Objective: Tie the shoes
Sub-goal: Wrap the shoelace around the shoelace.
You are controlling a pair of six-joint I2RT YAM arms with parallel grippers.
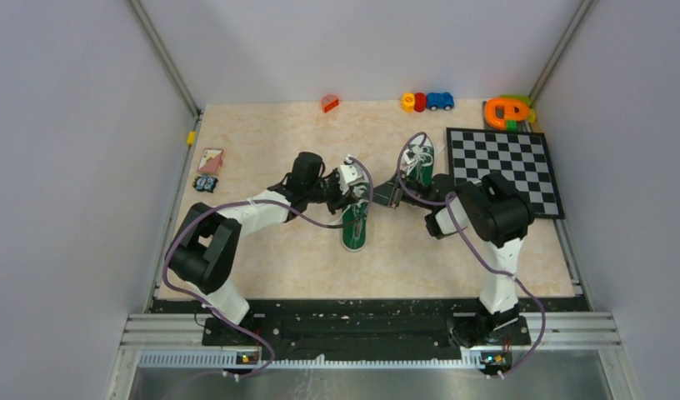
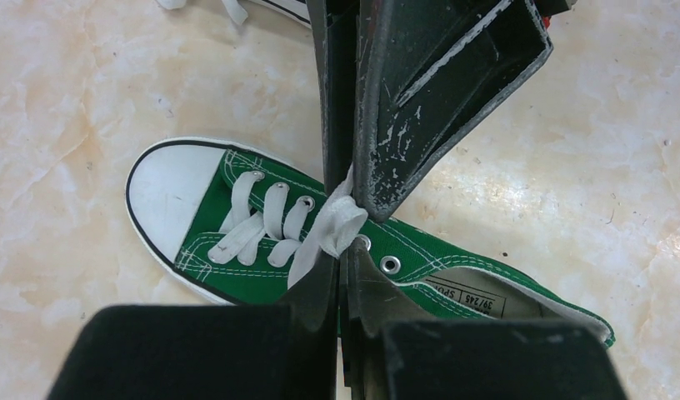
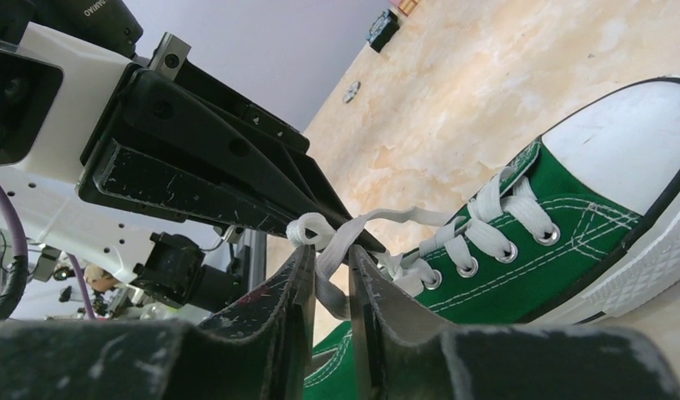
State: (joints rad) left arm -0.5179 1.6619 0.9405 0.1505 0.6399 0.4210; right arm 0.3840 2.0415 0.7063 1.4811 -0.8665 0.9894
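Two grippers meet over the lacing of the near shoe. The left gripper (image 2: pixel 342 257) is pressed together on the white lace (image 2: pixel 335 227), pinching a small loop of it just above the eyelets (image 2: pixel 390 265). The hold is raised and taut, presumably so the loop holds its shape while the other strand is worked around it.

The right gripper (image 3: pixel 330 254) faces it tip to tip, jaws a little apart, with a strand of the same lace running down through the gap. Whether the pads touch that strand cannot be told.

The near shoe (image 1: pixel 354 232), green with a white toe cap (image 2: pixel 166 196), lies flat on the marbled tabletop (image 1: pixel 278 267) between the two arms. Its lower lacing is crossed and snug, and no bow is formed yet. The main hindrance, by judgement, is crowding: both sets of fingers occupy one spot on the lace, leaving little room to pass a loop.

Farther back, the second shoe (image 1: pixel 417 160) sits just beside the right forearm with its laces loose and a purple cable (image 1: pixel 401 173) arching across it. To its right, a chessboard (image 1: pixel 507 167) lies partly under the right elbow.

Well apart on the left are a card (image 1: pixel 211 159) and a small dark object (image 1: pixel 205 183). Along the far edge stand an orange block (image 1: pixel 329 103), a row of small coloured toys (image 1: pixel 427 102) and an orange-and-green toy (image 1: pixel 507 111).
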